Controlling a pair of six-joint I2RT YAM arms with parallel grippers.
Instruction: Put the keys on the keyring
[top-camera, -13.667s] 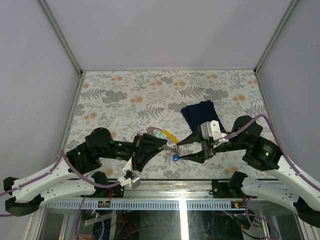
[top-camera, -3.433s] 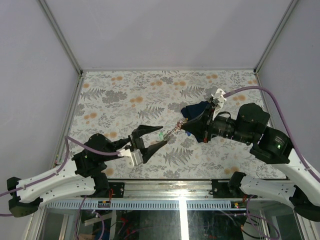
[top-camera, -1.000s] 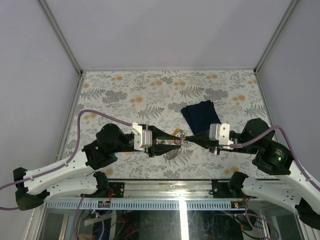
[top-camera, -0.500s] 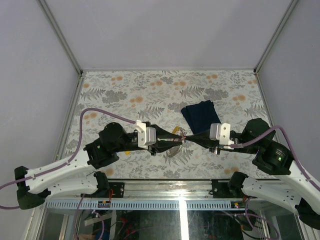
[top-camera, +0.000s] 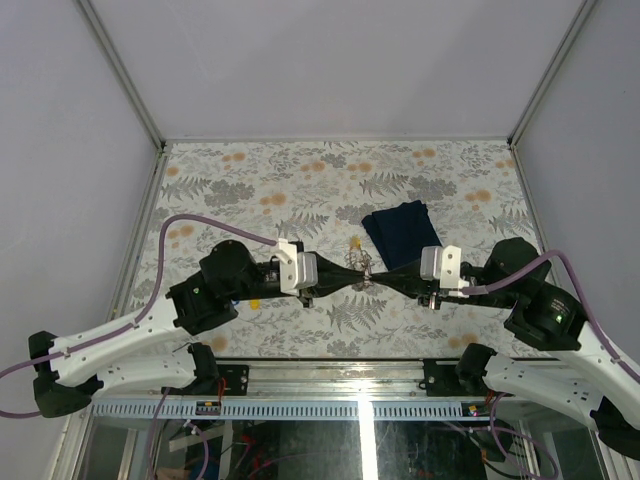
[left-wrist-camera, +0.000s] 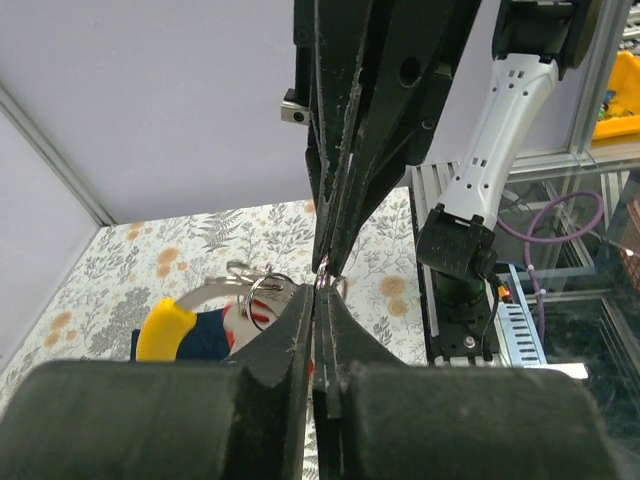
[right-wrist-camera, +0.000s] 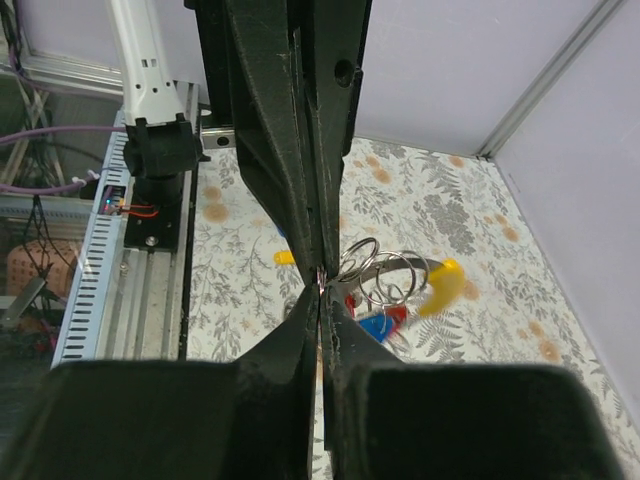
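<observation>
The left gripper and right gripper meet tip to tip over the near middle of the table. Both have their fingers pressed together. The keyring hangs off the table at that meeting point, just on its far side. The right gripper is clamped on it. Whether the left gripper nips it too, I cannot tell. A yellow tag and a blue tag hang among its wire loops. Single keys are too small to pick out. A navy cloth lies just beyond, to the right.
</observation>
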